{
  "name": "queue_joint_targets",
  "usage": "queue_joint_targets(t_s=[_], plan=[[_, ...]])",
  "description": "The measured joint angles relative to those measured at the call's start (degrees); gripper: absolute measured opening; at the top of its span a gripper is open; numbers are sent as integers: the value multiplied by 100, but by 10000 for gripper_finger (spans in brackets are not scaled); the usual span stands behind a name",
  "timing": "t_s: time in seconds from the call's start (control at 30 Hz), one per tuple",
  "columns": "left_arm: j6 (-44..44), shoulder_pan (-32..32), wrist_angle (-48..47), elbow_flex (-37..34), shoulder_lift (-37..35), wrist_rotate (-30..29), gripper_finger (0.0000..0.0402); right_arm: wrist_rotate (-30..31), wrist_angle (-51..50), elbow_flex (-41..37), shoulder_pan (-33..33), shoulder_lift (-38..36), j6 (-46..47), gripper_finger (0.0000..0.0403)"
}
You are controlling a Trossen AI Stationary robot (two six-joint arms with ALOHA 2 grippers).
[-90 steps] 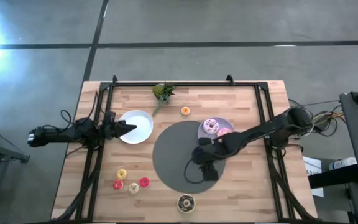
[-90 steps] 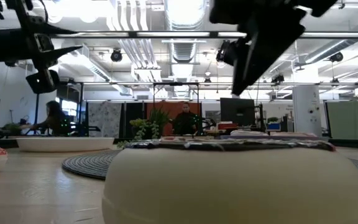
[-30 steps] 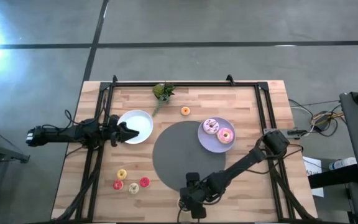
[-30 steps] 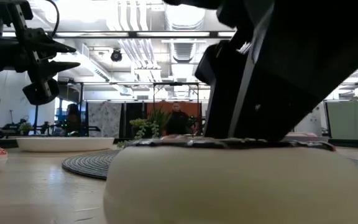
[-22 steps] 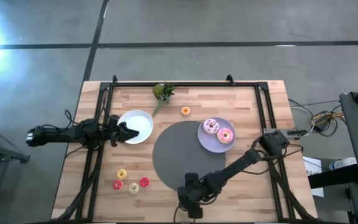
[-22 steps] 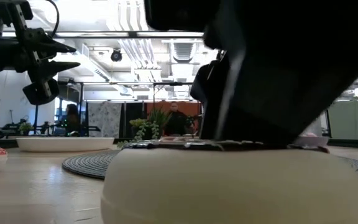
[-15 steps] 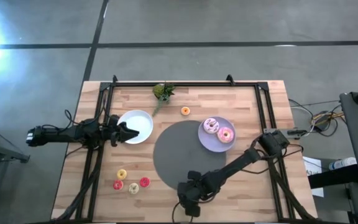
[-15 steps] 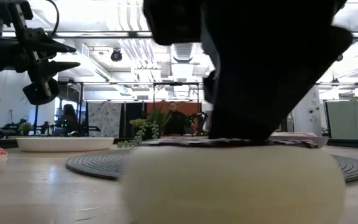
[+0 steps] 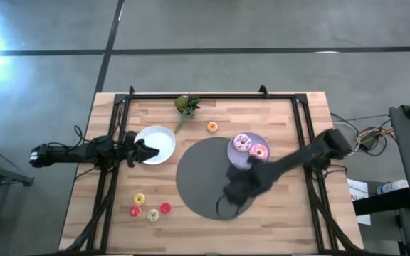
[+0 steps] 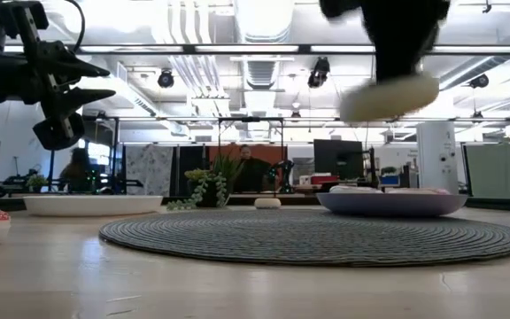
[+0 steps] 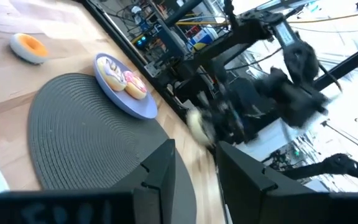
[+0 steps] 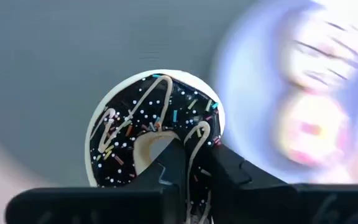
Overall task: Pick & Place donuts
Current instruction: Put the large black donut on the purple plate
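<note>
The dark brown donut [image 12: 129,134], with white drizzle and sprinkles, hangs in the air [image 10: 388,96] over the grey round mat [image 9: 194,178]. My right gripper [image 9: 235,188] is shut on it. A pink donut [image 9: 259,151] and a white-pink sprinkled donut [image 9: 242,143] lie on the lavender plate [image 9: 235,158]. Several tiny donuts [image 9: 148,208] lie on the wood at the near left, and an orange one [image 9: 212,126] farther back. My left gripper [image 9: 146,148] hovers open at the left rim of the white plate [image 9: 161,142]. My right gripper pinches one side of the donut's ring [image 12: 199,134]. One finger [image 12: 171,163] stands in the hole and the other finger [image 12: 229,171] is outside the rim. The fingers come from above. The donut is lifted clear of the mat, roughly level below the gripper.
A small green plant [image 9: 186,104] stands at the far edge. Black frame rails [image 9: 112,178] run along both table sides. Bare wood shows at the near edge.
My right gripper has taken the dark brown donut off the wood at the near edge and lifted it clear. It has carried the donut up and toward the far right, over the mat toward the lavender plate.
</note>
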Motion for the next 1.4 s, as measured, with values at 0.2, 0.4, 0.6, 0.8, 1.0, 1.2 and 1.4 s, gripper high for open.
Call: queue_joint_targets(t_s=[0.2,0.4,0.6,0.8,1.0,1.2,1.4], plan=[[6,0,132,-9,25,-249,92,-143,728,-1526,-1022,-930,482,38],[4,0,189,-9,27,-311,92,-514,2683,-2749,-1960,-1316,809,38],[-14,0,227,-7,27,-355,92,-411,2474,-2912,-2242,-1309,392,50],[-35,0,246,-7,27,-714,92,-338,2402,-2936,-2230,-1294,242,115],[-465,0,358,-7,28,-1535,92,349,2153,-2857,-2229,-1294,-439,177],[-1054,0,379,-4,75,-1749,92,207,2324,-2938,-2228,-1225,-1269,204],[-1309,-11,344,68,702,-1285,92,-210,2801,-2940,-2141,-1243,-2028,210]])
